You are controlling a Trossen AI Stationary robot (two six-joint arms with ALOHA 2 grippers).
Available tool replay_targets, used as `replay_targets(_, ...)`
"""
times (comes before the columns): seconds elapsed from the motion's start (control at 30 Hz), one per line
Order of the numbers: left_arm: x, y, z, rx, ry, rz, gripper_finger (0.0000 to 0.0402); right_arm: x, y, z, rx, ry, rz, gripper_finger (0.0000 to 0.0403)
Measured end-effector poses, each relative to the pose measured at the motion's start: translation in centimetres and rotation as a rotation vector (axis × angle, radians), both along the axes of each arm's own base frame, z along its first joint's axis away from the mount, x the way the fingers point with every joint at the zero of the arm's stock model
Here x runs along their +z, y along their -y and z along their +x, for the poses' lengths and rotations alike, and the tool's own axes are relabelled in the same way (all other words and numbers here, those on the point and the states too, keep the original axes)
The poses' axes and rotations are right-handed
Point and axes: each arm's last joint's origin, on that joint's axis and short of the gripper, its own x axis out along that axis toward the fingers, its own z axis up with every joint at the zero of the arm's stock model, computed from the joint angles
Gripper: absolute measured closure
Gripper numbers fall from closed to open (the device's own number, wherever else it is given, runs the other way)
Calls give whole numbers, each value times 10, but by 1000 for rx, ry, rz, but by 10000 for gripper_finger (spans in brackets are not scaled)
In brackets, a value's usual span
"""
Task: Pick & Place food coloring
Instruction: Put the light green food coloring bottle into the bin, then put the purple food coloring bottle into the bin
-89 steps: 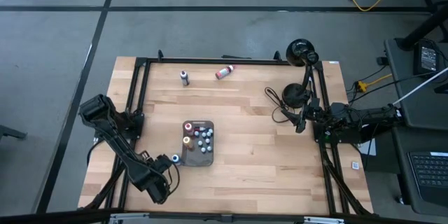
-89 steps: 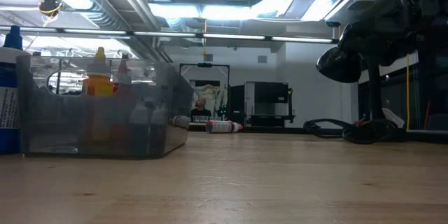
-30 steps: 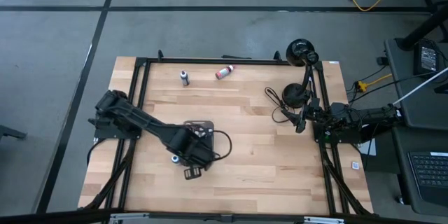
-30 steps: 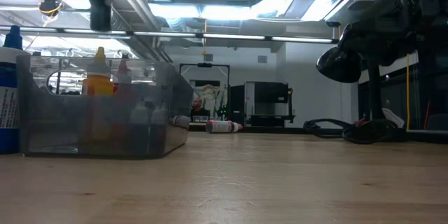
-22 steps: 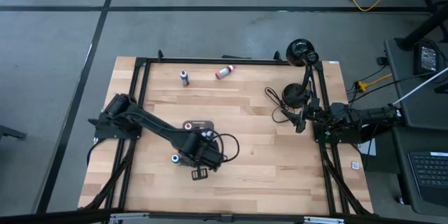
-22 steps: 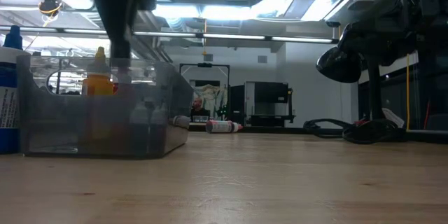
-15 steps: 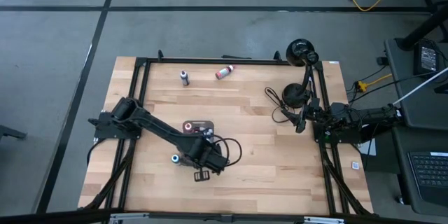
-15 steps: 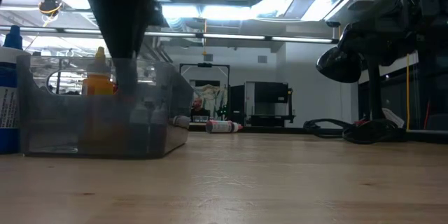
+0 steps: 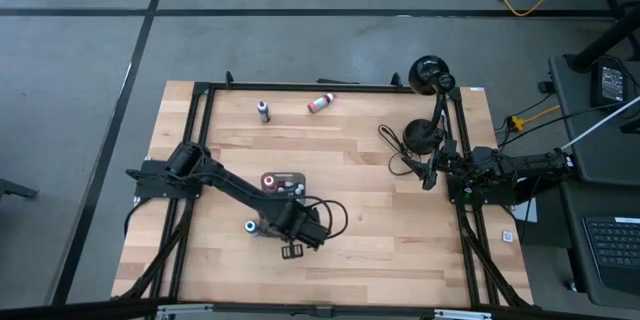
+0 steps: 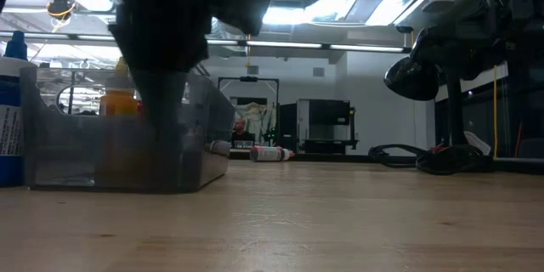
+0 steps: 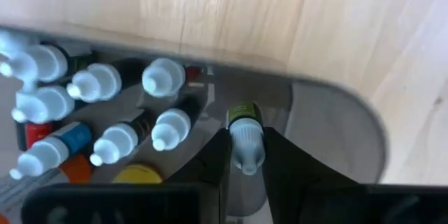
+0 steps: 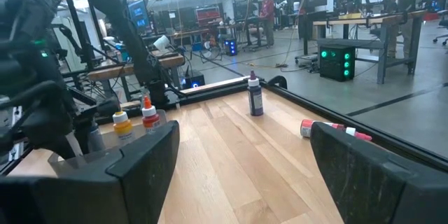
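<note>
Left end effector [image 11: 245,155] grips green-banded bottle [image 11: 246,134] (over tray [image 11: 336,133]).

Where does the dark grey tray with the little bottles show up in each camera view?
High view: the tray sits left of the table's centre, mostly under the left arm.
Low view: at the picture's left, translucent, with the arm coming down into it.
Left wrist view: its wall curves around the bottles below the left gripper.
Right wrist view: lower left, partly hidden.
Shared landmark: the yellow-capped bottle inside it.
</note>
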Motion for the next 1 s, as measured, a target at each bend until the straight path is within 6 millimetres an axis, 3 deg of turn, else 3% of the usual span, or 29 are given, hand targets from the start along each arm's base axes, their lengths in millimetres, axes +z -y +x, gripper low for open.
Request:
replay_targets(0.17,-3,-1,-1,-15,-10,3,342,0,0,0,0,0,0,80)
replay_targets(1.0,-1,-5,-1,-74,-23,1,242,0,0,0,0,0,0,80)
